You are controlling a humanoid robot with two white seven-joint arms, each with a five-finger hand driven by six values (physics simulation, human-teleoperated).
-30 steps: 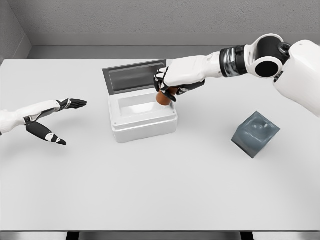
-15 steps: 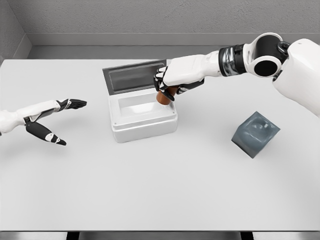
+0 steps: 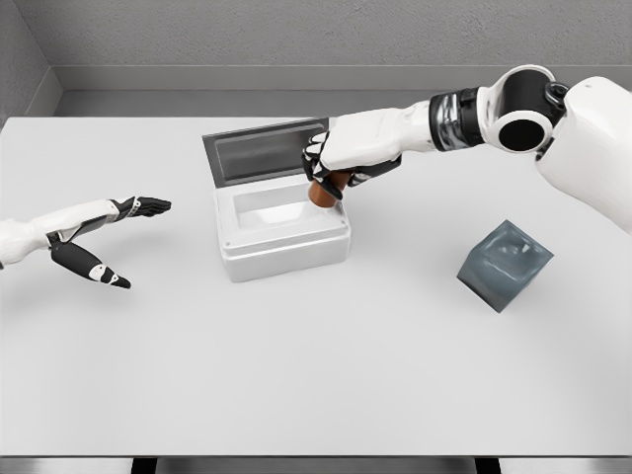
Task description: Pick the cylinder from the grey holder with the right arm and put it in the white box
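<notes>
A brown cylinder [image 3: 321, 196] hangs over the right rim of the white box [image 3: 283, 237], its lower end showing under my right hand [image 3: 331, 168], which is shut on it. The box stands at the table's centre with its grey lid [image 3: 265, 149] tilted up behind it. The grey holder [image 3: 505, 264] sits empty and tilted at the right, well apart from the hand. My left hand [image 3: 104, 237] rests open at the left, away from the box.
The white table [image 3: 316, 375] spans the view, with a grey wall beyond its far edge.
The right hand with the cylinder has shifted very slightly left over the box's right rim. The left arm has not moved.
</notes>
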